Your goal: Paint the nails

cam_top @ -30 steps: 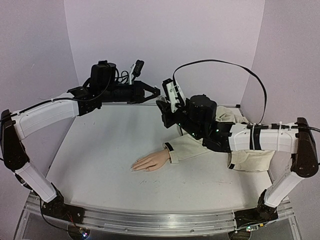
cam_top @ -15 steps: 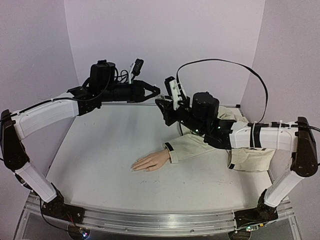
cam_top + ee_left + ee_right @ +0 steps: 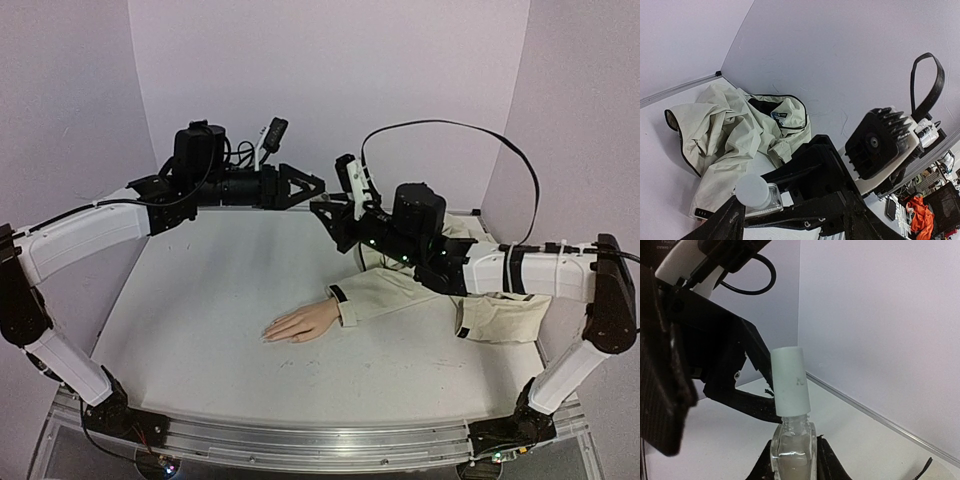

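The fingers of the right gripper are clenched on the glass body of a small clear bottle. It is held upright over the far middle of the table. The left gripper has its fingers spread wide, one on each side of the bottle's white cap, and not closed on it.

The nails are on the mannequin hand, which lies flat at the near centre of the table with its fingertips pointing left. They are too small here to tell whether any polish is on them. The hand comes out of a beige sleeve that runs right to a crumpled jacket. The bottle is well apart from the hand, on its far side.

Painting seems not to have begun: the cap is on and no brush is out. Uncapping, carrying the brush down to the nails and every stroke are left to do.

Only the top view shows the hand and how far the bottle is from it. The right wrist view shows the grip on the glass and the cap between the spread left fingers. The left wrist view looks down on the cap top beside one left finger, with the jacket beyond.
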